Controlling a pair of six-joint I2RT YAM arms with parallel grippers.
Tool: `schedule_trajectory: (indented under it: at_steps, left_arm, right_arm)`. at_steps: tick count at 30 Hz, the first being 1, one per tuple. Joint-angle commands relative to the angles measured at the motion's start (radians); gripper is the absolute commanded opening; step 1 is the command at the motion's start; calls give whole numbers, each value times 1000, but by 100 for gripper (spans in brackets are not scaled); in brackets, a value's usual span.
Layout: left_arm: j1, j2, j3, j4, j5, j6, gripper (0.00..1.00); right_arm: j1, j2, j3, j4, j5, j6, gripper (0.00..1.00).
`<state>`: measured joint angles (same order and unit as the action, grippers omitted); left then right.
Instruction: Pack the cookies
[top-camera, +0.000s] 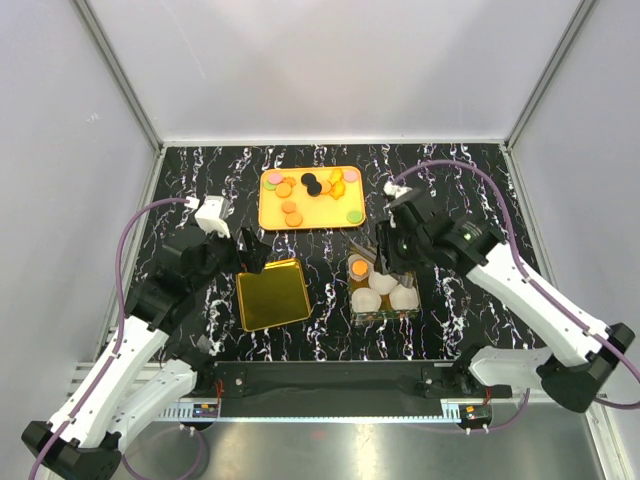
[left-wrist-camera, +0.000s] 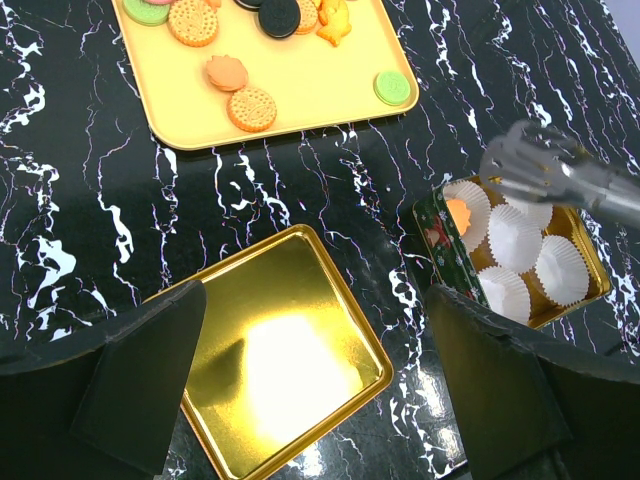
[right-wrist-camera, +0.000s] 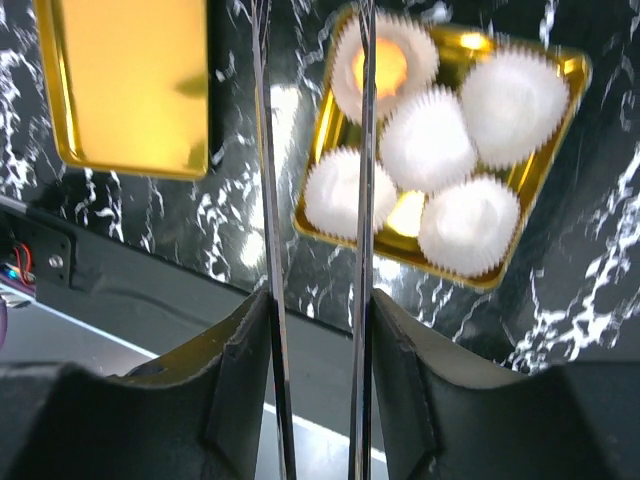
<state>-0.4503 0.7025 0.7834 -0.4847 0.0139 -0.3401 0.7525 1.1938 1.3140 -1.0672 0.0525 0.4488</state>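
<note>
Jaws of the right gripper are closed on a pair of thin metal tongs. The two blades stand slightly apart with nothing between them, and they hang over the far part of the gold tin, above the rim and the bench beside it.

The tin holds five white paper cups. One orange cookie lies in the cup at the tin's far-left corner, just beside the right blade in the wrist view and not gripped.

The other cookies lie on a yellow tray beyond the tin and to its left, well apart from both arms.

The left gripper has its jaws spread wide and empty. It is poised over a gold lid that lies flat to the left of the tin.
</note>
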Motion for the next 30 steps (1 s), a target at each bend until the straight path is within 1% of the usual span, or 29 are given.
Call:
schedule_trajectory:
  at_steps: [1,3,7,9,10,11,12,13,14,15,16,17,19,20,23,26,30]
  left_arm:
    - [5,0,19,26,-5,-2,99]
    - [5,0,19,28,-6,-2,99]
    - [7,2,17,28,-2,-4,99]
    - [7,3,19,28,-2,-2,99]
    - [7,3,19,28,1,-2,99]
    - [7,0,19,28,1,-2,99]
    - [7,-1,19,29,-3,-2,99]
    - [7,-4,19,29,-3,-2,99]
    - [9,-6,17,28,-5,-2,99]
    - [9,-8,19,29,-6,-2,99]
    - [10,-9,19,29,-5,-2,99]
    - [9,-11,19,28,-5,-2,99]
    - [10,-12,19,26,-8,-2,99]
    - [10,-14,19,28,-8,-2,99]
    - [10,-20,17,26,-11,-2,99]
    - [9,-18,16,24,-9,0,99]
    - [10,-17,17,28,-2,-2,99]
  right_arm:
    - [2,97,94,65,17,-68,49]
    - [-8,151,149,114,12,-87,49]
    - [-53,347,264,190,-11,-136,49]
    - [-91,424,356,220,-19,-170,48]
    - [-100,505,388,226,-17,-177,48]
    - [-111,547,462,231,-10,-197,47]
    - [-125,587,497,234,0,-209,47]
    - [-128,665,533,236,22,-225,48]
    - [-133,705,607,234,35,-231,48]
    - [-142,743,646,231,44,-234,48]
    - [-146,820,683,228,47,-236,48]
    - [-150,857,764,211,40,-240,48]
    - [-156,950,836,193,56,-248,48]
    - [-156,975,900,176,59,-248,48]
    - [-157,1052,994,139,84,-257,48]
    - [-157,1080,1019,125,92,-256,49]
    - [-156,1064,975,127,98,-249,49]
